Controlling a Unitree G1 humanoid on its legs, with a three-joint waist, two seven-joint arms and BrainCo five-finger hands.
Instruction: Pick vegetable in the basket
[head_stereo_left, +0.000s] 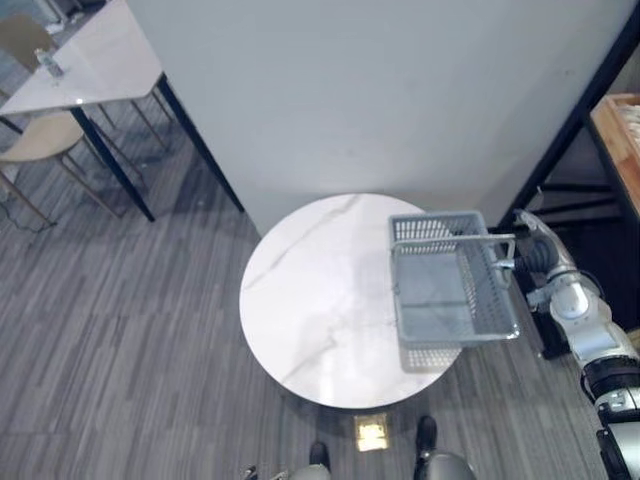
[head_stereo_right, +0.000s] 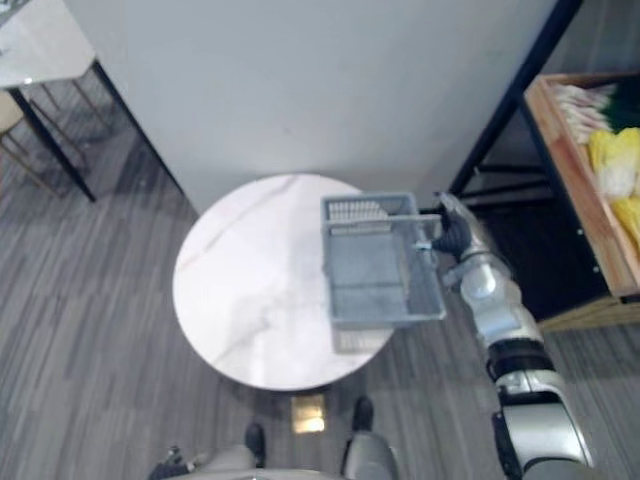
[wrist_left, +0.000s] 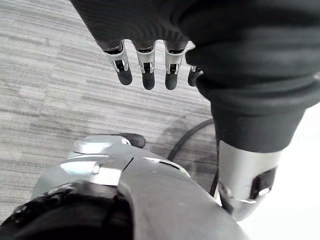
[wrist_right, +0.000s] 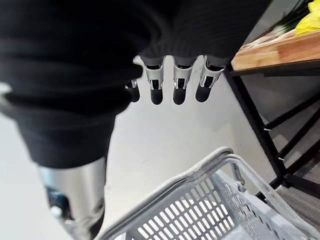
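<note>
Basket (head_stereo_right: 352, 212): one, grey plastic mesh, at the right edge of the one round table (head_stereo_right: 250, 280) of white marble, its single handle (head_stereo_right: 375, 226) lying across near the far rim. Its grey floor shows in full. Whether it rests on the tabletop or is raised off it is hard to tell.

The right hand (head_stereo_right: 452, 238) is just beside the basket's right rim, near the handle's end. In the right wrist view its fingers (wrist_right: 181, 82) hang straight, side by side, above the rim and apart from the handle, the thumb off to one side, pinching nothing. The left hand (wrist_left: 148, 67) hangs over grey striped carpet (wrist_left: 45, 90), fingers likewise straight and relaxed.

The vegetables (head_stereo_right: 615, 150) lie in one wooden tray (head_stereo_right: 570, 190) on a dark-framed rack (head_stereo_right: 500, 130) to the robot's right, well apart from the basket: yellow bunches and pale stalks. The tray is cut off by the edge, so they cannot be counted.

At far left stand one rectangular table (head_stereo_left: 90, 60) and two pale chairs (head_stereo_left: 45, 135), all cut off. A small brass-coloured plate (head_stereo_left: 372, 433) sits in the floor by the round table; any marks on it are too small to read.
</note>
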